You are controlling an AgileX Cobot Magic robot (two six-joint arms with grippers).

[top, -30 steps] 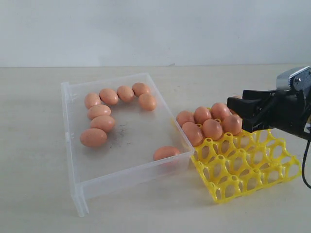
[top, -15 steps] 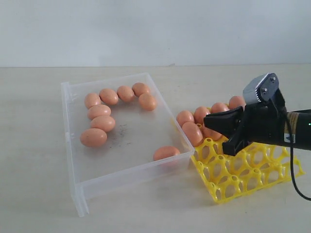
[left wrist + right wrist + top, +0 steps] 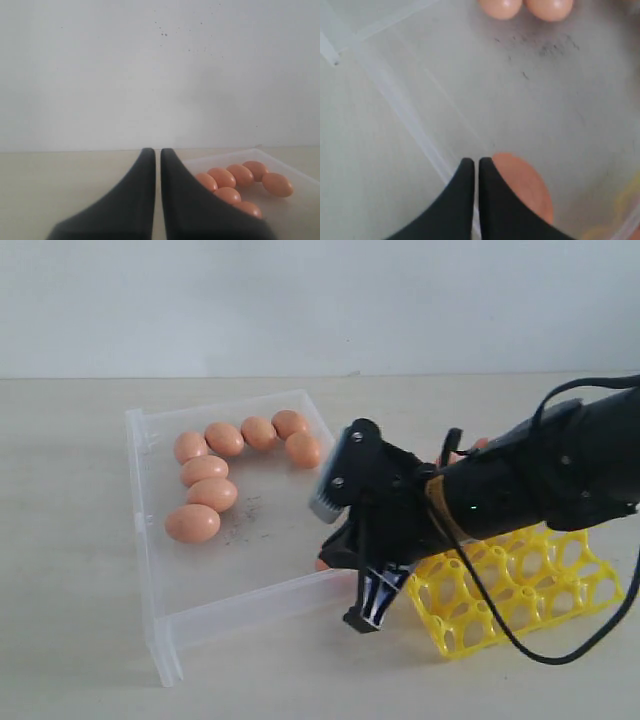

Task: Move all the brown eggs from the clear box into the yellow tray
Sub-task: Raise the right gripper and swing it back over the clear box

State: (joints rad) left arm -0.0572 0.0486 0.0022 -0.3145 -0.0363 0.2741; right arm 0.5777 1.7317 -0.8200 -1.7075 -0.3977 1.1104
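Observation:
Eight brown eggs [image 3: 212, 494] curve along the far left of the clear box [image 3: 148, 560]. A ninth egg [image 3: 527, 184] lies alone by the box's near right wall, almost wholly hidden under my arm in the exterior view. My right gripper [image 3: 366, 610] hangs shut and empty at that wall, its tips [image 3: 474, 161] right beside this egg. The yellow tray [image 3: 520, 590] stands right of the box; my right arm covers the eggs in its far rows. My left gripper [image 3: 156, 152] is shut on nothing, away from the box, with several eggs [image 3: 222, 176] beyond it.
The box floor carries dark scuffs [image 3: 540, 45] near the middle. A pale tabletop [image 3: 80, 640] runs around the box and tray, with a plain wall [image 3: 320, 300] behind. A black cable [image 3: 540, 655] from my right arm loops over the tray's near side.
My right arm has swung left from over the tray and dropped to the box's near right corner, covering the lone egg and the tray's eggs. The eggs have not moved.

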